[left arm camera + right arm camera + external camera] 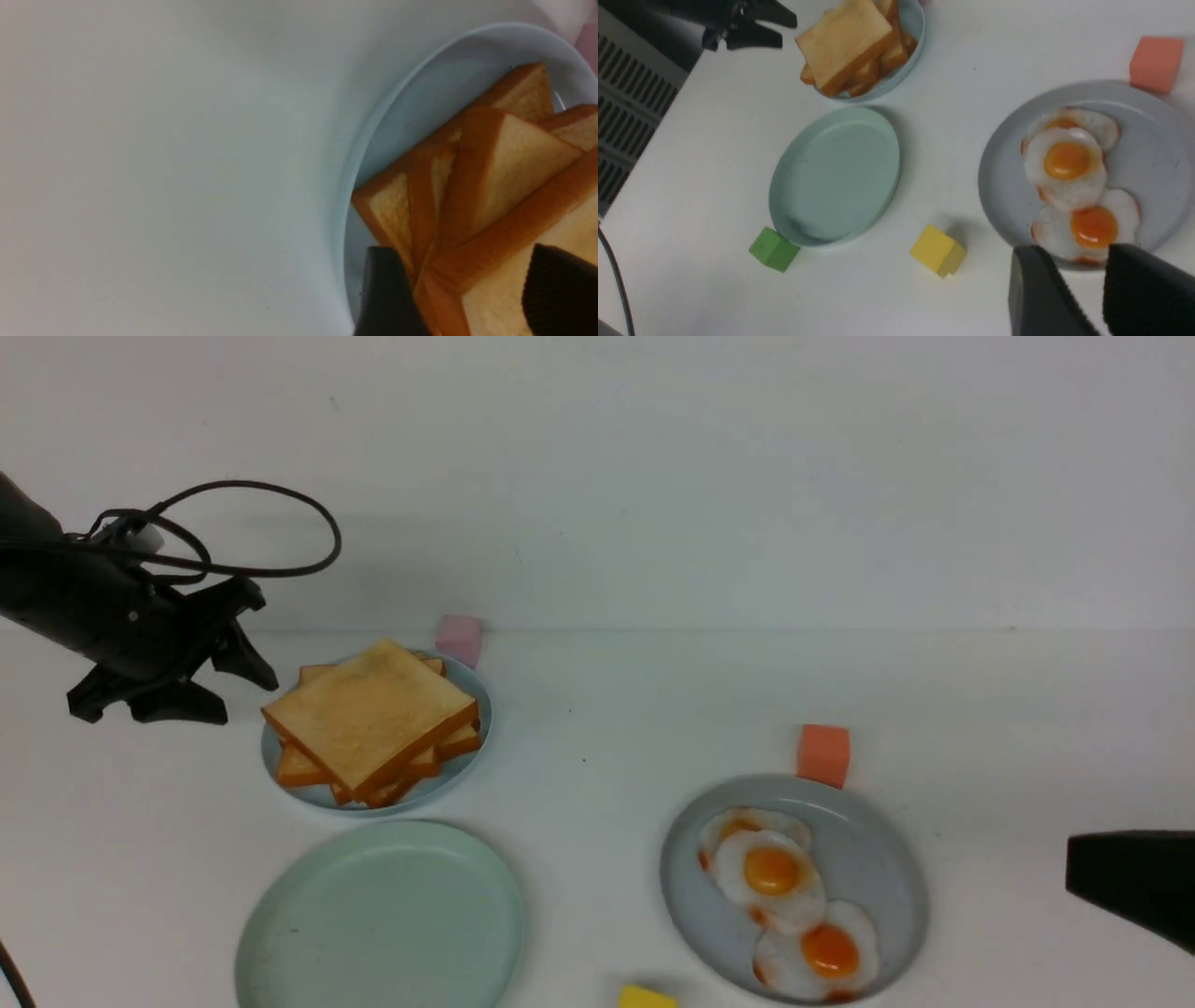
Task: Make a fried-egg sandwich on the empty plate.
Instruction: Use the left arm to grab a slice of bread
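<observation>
The empty mint-green plate (383,919) lies at the front left, also in the right wrist view (836,175). Behind it a pile of plain toast slices (372,719) sits on a small pale-blue plate (471,751). Three fried eggs (773,873) overlap on the grey-blue plate (887,859) at the right. No stacked sandwich is in view. My left gripper (247,700) is open and empty, just left of the toast pile; its jaws are still short of the toast's corner. My right gripper (1076,249) is open and empty, raised to the right of the egg plate.
A pink block (458,638) stands behind the toast plate. An orange block (823,755) touches the egg plate's far rim. A yellow block (646,997) lies between the plates at the front. A green block (774,248) sits against the mint plate's near rim.
</observation>
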